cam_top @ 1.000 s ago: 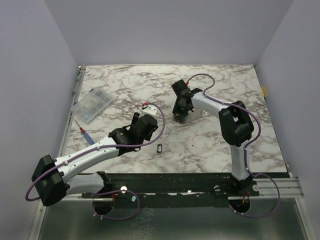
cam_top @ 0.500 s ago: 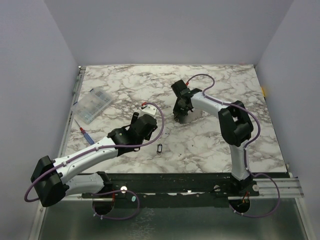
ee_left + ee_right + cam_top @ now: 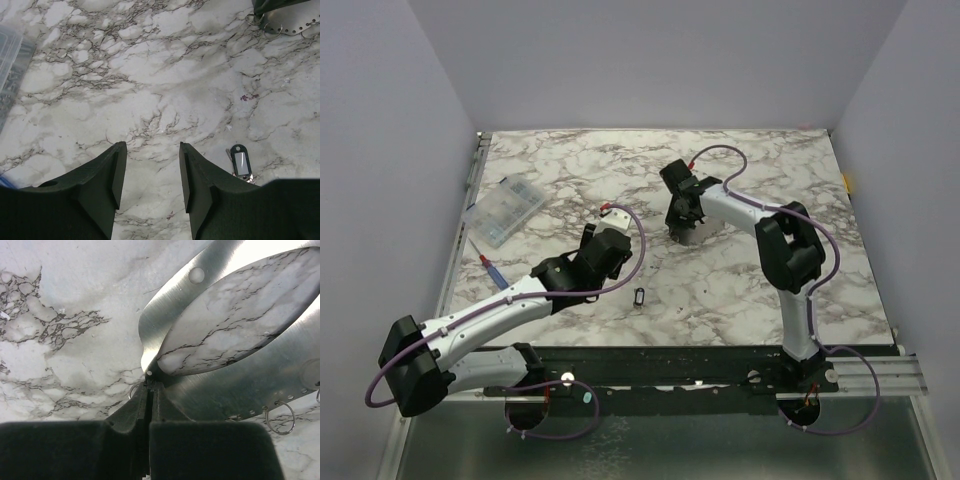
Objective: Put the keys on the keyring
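The key (image 3: 639, 297) is a tiny dark oblong tag with a pale centre, lying on the marble near the front; it also shows in the left wrist view (image 3: 240, 161), just right of my fingers. My left gripper (image 3: 610, 246) (image 3: 152, 150) is open and empty, above bare marble to the key's left. The keyring (image 3: 696, 228) is a silvery thin-walled hoop standing on the table, seen at the top right of the left wrist view (image 3: 287, 22). My right gripper (image 3: 678, 216) (image 3: 151, 387) is shut on the hoop's wall (image 3: 175, 305). Small wire rings (image 3: 280, 417) hang from its edge.
A clear plastic box (image 3: 506, 210) lies at the left of the table, its corner at the left edge of the left wrist view (image 3: 10, 75). A red and blue tool (image 3: 490, 268) lies near the left edge, beside my left arm.
My left gripper has hardly moved. My right gripper has shifted a little with the hoop. The key has not moved.
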{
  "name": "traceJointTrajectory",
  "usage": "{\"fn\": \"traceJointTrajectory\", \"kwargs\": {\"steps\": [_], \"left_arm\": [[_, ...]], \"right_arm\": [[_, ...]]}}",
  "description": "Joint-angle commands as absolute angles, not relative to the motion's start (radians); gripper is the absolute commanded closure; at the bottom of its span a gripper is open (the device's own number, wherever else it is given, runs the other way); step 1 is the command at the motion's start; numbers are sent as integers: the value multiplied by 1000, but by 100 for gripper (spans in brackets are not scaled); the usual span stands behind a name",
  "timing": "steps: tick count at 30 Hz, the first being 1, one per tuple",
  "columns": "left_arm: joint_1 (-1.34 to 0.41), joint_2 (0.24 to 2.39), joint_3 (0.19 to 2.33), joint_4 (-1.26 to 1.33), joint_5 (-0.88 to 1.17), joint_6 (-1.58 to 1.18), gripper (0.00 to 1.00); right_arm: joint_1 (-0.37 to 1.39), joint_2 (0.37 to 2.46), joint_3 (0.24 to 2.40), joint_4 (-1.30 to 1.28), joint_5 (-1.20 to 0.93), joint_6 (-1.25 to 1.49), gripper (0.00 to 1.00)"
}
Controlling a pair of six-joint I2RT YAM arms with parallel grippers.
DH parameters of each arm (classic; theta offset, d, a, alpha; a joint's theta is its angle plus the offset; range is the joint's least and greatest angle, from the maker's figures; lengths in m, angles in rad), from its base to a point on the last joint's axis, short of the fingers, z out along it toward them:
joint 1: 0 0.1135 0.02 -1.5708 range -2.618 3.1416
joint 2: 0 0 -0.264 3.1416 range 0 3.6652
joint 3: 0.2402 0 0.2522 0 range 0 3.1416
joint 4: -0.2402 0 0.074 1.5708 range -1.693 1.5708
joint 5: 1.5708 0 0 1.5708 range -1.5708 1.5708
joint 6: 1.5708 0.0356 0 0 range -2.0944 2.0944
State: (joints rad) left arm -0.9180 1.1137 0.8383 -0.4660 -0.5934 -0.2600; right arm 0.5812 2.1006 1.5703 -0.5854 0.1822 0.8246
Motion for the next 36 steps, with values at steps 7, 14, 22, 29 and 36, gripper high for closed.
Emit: {"fn": "traceJointTrajectory", "kwargs": {"steps": [7,14,22,29,36], "left_arm": [[-920,1082,834,-463,-616,-250,48],[-920,1046,827,-445,-575,-243,48],[-919,917,772,-346,-435,-203,45],[-920,812,759,-272,-189,-113,37],[-920,813,820,-272,-3,45,24]], "right_arm": [[631,1914,1483,-545,266,618,99],[665,1738,1308,-403,195,500,99],[671,1516,1129,-212,-71,309,99],[671,1372,1096,-258,-265,127,99],[672,1281,1114,-375,-444,-32,99]]}}
